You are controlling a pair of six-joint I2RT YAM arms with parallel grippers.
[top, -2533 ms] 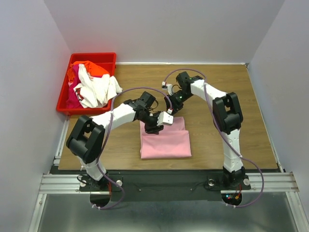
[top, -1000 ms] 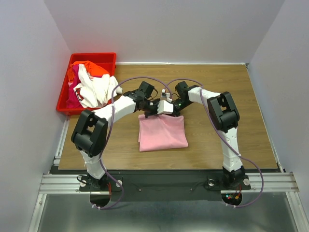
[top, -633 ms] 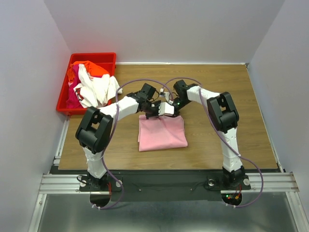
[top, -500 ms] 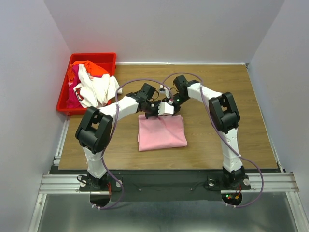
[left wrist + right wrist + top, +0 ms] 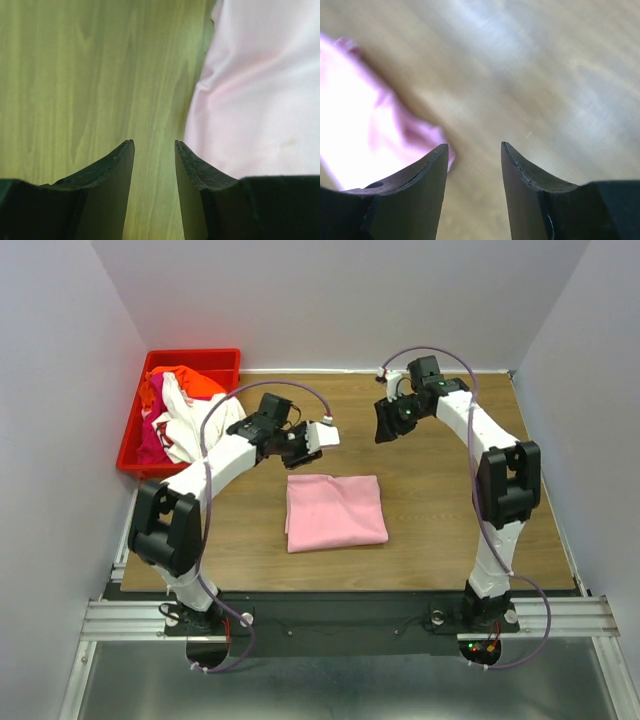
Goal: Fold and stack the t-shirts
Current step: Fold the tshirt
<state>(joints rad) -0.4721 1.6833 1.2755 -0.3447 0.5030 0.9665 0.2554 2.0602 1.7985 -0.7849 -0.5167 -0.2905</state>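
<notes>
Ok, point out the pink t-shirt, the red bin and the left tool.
pink t-shirt (image 5: 335,510), top external view, middle of the folded cloth
red bin (image 5: 200,357), top external view, far rim
left tool (image 5: 153,144), left wrist view, midway between its fingertips

Wooden table (image 5: 450,510), plain pale walls (image 5: 350,300), metal rail (image 5: 340,618) in front

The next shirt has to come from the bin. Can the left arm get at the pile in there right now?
Probably yes. The left gripper hangs open and empty near the folded pink shirt, the red bin stands on that arm's side of the table, and nothing covers the shirt pile.
</notes>
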